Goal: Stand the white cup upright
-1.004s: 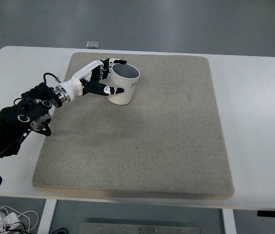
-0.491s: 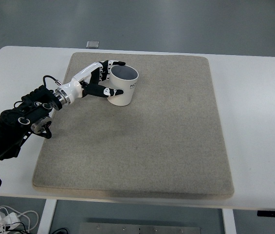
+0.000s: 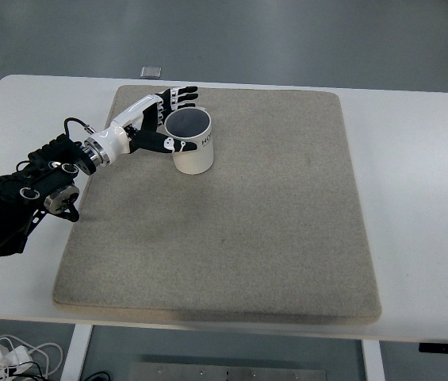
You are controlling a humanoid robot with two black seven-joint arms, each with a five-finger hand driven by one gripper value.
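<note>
The white cup point(image 3: 192, 152) stands upright on the grey mat point(image 3: 271, 214), far left, with its dark opening facing up. My left hand point(image 3: 168, 119) is right beside it on its left. The fingers point(image 3: 182, 94) are stretched out and spread behind the rim, apart from it. The thumb point(image 3: 174, 145) still lies across the cup's near side. My left arm point(image 3: 33, 186) comes in from the left edge. The right arm is out of view.
The mat covers most of the white table point(image 3: 422, 175). A small dark flat object point(image 3: 151, 71) lies at the table's far edge, behind the mat. Cables point(image 3: 1, 353) hang below the table at the bottom left.
The cup has gone from tilted, mouth toward the upper right, to upright, and shifted slightly left. The fingers that were curled over its rim have straightened and come off it.
</note>
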